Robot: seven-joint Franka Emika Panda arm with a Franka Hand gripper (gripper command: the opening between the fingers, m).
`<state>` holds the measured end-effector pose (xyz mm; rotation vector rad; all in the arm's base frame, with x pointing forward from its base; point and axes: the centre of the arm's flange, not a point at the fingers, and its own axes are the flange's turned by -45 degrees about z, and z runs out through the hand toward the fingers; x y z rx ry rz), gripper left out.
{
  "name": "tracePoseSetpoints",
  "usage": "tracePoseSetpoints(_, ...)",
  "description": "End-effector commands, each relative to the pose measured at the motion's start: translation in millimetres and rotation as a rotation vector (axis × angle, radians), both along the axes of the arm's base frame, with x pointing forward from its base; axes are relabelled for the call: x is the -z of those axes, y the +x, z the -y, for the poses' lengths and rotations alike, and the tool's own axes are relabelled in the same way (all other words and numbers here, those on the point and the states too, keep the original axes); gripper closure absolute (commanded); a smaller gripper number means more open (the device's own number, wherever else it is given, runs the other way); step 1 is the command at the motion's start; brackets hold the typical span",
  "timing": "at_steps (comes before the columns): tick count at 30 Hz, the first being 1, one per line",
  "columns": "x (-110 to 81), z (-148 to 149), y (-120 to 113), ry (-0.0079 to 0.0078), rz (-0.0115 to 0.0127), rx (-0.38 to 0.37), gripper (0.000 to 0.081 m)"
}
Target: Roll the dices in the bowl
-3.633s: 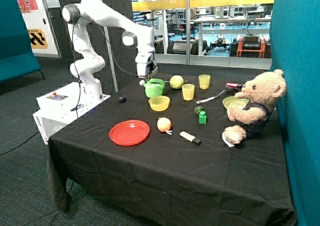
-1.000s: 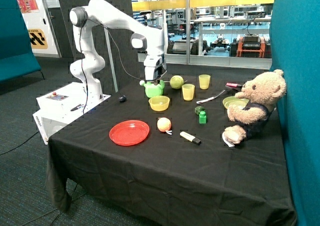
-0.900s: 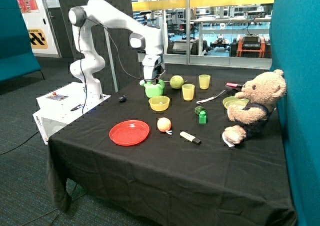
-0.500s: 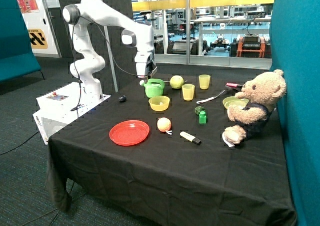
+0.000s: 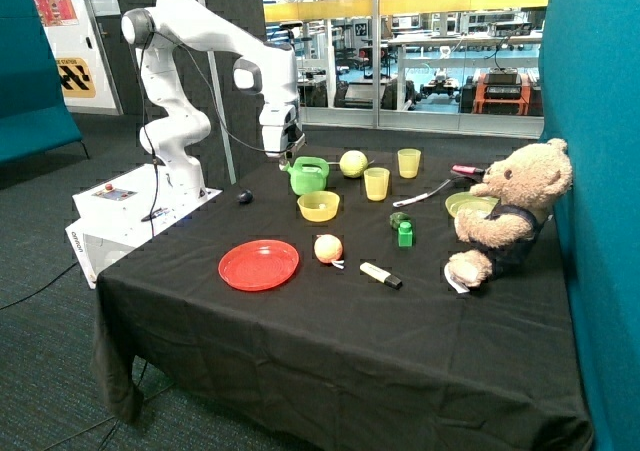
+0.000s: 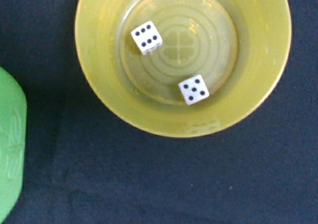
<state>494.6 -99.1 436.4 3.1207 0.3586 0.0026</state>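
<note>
1. Lab space with glass partitions behind; a table under a black cloth (image 5: 330, 341) stands beside a teal wall panel
2. Franka arm is mounted on a white base beside the table; gripper (image 5: 283, 157) hangs low over the far edge, just beside the green watering can and up-table from the yellow bowl (image 5: 318, 206)
3. Cannot tell whether the claw is released or clenched: the fingers are too small to read in the outside view and do not show in the wrist view
4. Wrist view looks straight down into the yellow bowl: two white dice lie on its flat bottom, apart from each other
5. One die (image 6: 146, 37) shows six pips on top, the other die (image 6: 194, 89) shows five
6. Both dice sit inside the bowl's inner ring, clear of the wall; so the dice are in the bowl, nothing in the claw's line of sight
7. The green watering can's edge shows in the wrist view too, near the bowl but not touching
8. Elsewhere on the cloth: red plate (image 5: 259, 265), yellow-green ball (image 5: 353, 163), two yellow cups (image 5: 376, 183), teddy bear (image 5: 505, 216), small black round object (image 5: 245, 197) near the arm base, marker (image 5: 380, 275)
</note>
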Motion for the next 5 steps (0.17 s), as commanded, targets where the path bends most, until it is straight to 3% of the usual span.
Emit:
tracePoseSetpoints(1, 5.4, 10.0, -6.1, 0.0001, -0.0017, -0.028, 0.0418)
tracePoseSetpoints(5, 8.2, 6.6, -11.4, 0.0001, -0.0017, -0.049, 0.0437)
